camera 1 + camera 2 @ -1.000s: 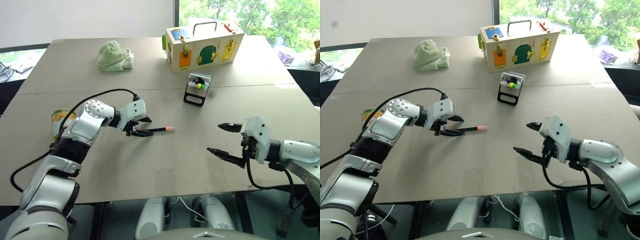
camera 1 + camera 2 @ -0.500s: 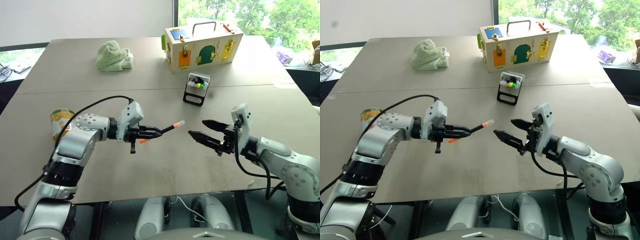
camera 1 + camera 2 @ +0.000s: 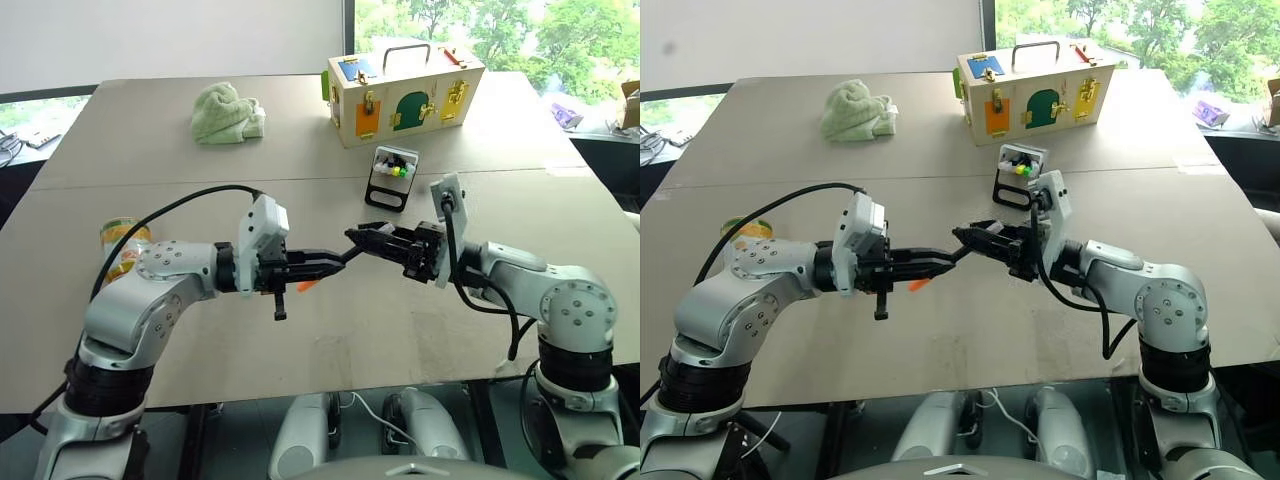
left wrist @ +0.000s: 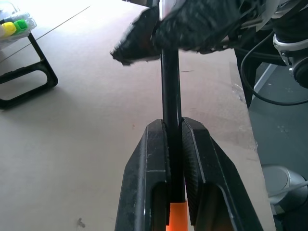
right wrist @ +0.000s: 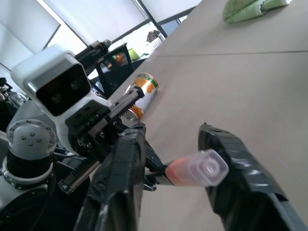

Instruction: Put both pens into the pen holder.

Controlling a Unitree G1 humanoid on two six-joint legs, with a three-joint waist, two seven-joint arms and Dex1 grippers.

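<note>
Right now your two arms reach level toward each other above the middle of the matte beige table (image 3: 180, 150), well clear of its surface. Your left gripper (image 3: 330, 263) is clamped tight on the slim black pen (image 4: 169, 91), its orange end (image 4: 175, 215) showing between the ribbed fingers. Your right gripper (image 3: 368, 240) meets the pen's far end, where a clear cap (image 5: 204, 167) sits between its two fingers; whether they actually pinch it, you cannot tell. Your small black boxy pen holder (image 3: 393, 176) stands beyond them, nearer the far edge, in front of the wooden box (image 3: 405, 90).
</note>
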